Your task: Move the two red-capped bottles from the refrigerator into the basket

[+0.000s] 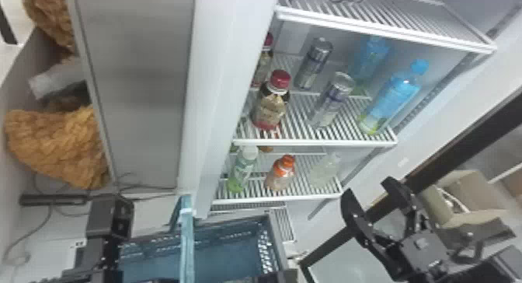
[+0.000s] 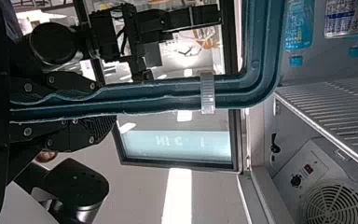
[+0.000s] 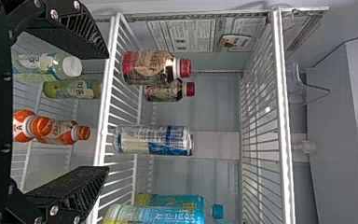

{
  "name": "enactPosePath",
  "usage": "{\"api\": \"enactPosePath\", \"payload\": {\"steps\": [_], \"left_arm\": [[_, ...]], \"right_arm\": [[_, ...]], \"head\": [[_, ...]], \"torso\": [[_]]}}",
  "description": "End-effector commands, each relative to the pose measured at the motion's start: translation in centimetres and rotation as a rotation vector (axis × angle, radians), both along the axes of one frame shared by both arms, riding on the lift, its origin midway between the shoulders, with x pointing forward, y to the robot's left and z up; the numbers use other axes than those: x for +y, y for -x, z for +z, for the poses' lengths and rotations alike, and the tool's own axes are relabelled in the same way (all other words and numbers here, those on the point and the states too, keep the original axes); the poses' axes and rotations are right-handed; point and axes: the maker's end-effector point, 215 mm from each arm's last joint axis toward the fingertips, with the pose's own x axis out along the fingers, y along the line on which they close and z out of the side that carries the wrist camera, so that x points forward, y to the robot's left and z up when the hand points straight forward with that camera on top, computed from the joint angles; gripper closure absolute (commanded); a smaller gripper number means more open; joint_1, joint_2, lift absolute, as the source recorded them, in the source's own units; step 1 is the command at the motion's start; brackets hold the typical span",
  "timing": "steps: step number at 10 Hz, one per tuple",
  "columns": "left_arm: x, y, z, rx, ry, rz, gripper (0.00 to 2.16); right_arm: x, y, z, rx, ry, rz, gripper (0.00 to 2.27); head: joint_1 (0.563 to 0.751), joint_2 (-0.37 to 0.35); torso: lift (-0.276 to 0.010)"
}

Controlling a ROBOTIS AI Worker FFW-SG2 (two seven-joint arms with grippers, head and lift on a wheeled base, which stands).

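Two red-capped, dark plastic bottles (image 3: 144, 67), likely weighty, slick: we'd grip mid-body, right jaws apart, left jaws clamping teal plastic basket handle (image 2: 158, 100).

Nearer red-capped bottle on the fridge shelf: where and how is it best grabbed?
Probably grip the bottle by its labelled body, from the open front, jaws either side: it stands upright on the shelf, its body broader than the cap.

Beyond the black fingers (image 1: 351, 214) of the right gripper (image 1: 367, 187), two bottles (image 3: 147, 67) carry red caps (image 3: 185, 68); one can (image 3: 151, 140) is silver-and-blue.
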Motion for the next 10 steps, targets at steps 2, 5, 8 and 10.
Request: {"api": "enactPosePath", "payload": {"steps": [2,5,8,10], "left_arm": [[0.0,0.0,0.1,0.001,0.005,-0.001,1.21],[0.1,0.0,0.2,0.004,0.009,0.003,1.21],[0.1,-0.1,0.3,0.004,0.011,0.006,1.21],[0.0,-0.1,0.2,0.006,0.012,0.004,1.21]], "right_arm": [[0.1,-0.2,-0.2,-0.001,-0.007,0.001,0.15],[0.3,0.0,-0.3,0.004,-0.012,0.003,0.15],[1.0,-1.3,-0.3,-0.001,-0.030,0.014,0.15],[1.3,-2.8,0.4,-0.037,-0.029,0.011,0.15]], "head": [[0.695,-0.350],[0.695,-0.350],[0.695,-0.350],[0.695,-0.350]], "torso": [[0.000],[0.000],[0.000],[0.000]]}}
